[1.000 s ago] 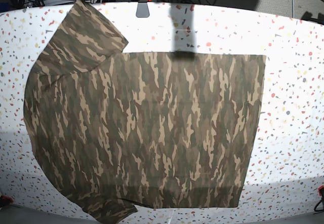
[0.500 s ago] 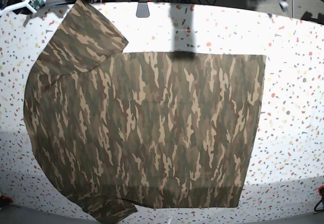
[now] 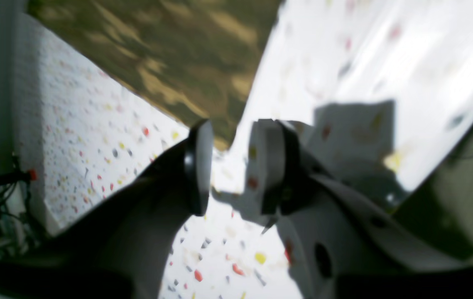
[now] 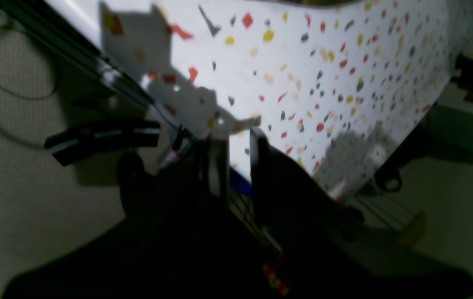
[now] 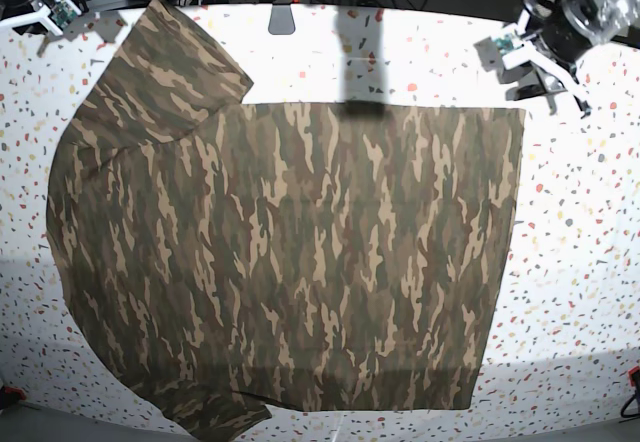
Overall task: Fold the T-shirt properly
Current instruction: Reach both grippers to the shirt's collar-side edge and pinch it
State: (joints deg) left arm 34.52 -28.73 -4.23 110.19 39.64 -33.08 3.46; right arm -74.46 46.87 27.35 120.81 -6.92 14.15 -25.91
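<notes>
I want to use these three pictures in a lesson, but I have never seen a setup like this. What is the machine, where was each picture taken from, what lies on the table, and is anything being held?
It is a robot with two arms. One camera looks down from above; the other two sit on the wrists, looking along the fingers. A camouflage T-shirt lies spread flat on a speckled white table. From above, the left gripper is at the top right, near the shirt's corner; the right gripper is at the top left, by the table's edge. In the wrist views, the left gripper has its fingers apart with nothing between them, and the right gripper shows a narrow empty gap. Nothing is held.
</notes>
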